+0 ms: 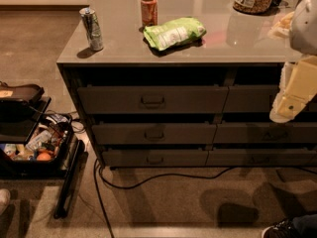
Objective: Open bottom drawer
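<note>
The bottom drawer [124, 157] is seen shut, lowest of the L stack in the counter [119, 48], just above the floor, w/ its small bar handle [154, 159] at the centre of the slim front. The gripper [292, 100] is held high at the R edge of view, in front of the R stack's upper rows and well apart from that handle; the claw is open. Step in hand, as judged: the reach, not yet made. For it to be done well, the gripper should be brought down & across to the L, squared to the handle, the bar taken at mid-length, then pulled straight & level, perp. to the front, so the drawer isn't racked. The taller middle drawer [119, 133] just above mustn't be taken by mistake. Room: a black cable [163, 175] lies on the floor just in front of the counter's bottom edge, below the pull path, so a snag should be watched for. An open case [29, 157] & a black bar [69, 182] sit by the bottom L corner; a shoe [285, 228] is seen lower R.
</note>
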Controlling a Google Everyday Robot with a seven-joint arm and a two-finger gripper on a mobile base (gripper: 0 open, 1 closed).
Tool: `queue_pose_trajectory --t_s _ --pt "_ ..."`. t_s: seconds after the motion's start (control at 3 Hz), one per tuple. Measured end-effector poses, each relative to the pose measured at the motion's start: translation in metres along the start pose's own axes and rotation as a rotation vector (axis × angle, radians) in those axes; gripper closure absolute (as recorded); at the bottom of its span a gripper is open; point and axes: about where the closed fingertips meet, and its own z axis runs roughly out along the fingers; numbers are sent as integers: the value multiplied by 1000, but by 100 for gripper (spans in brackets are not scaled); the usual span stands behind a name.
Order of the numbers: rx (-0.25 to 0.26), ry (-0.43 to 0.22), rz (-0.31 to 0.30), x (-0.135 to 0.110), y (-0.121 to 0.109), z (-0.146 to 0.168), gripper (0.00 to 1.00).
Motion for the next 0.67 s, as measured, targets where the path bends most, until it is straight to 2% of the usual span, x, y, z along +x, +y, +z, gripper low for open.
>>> queue_pose_trajectory --t_s 0.33,0.67 --pt "0 0 0 0 0 0 0" --pt "4 -40 -13 -2 0 -2 0"
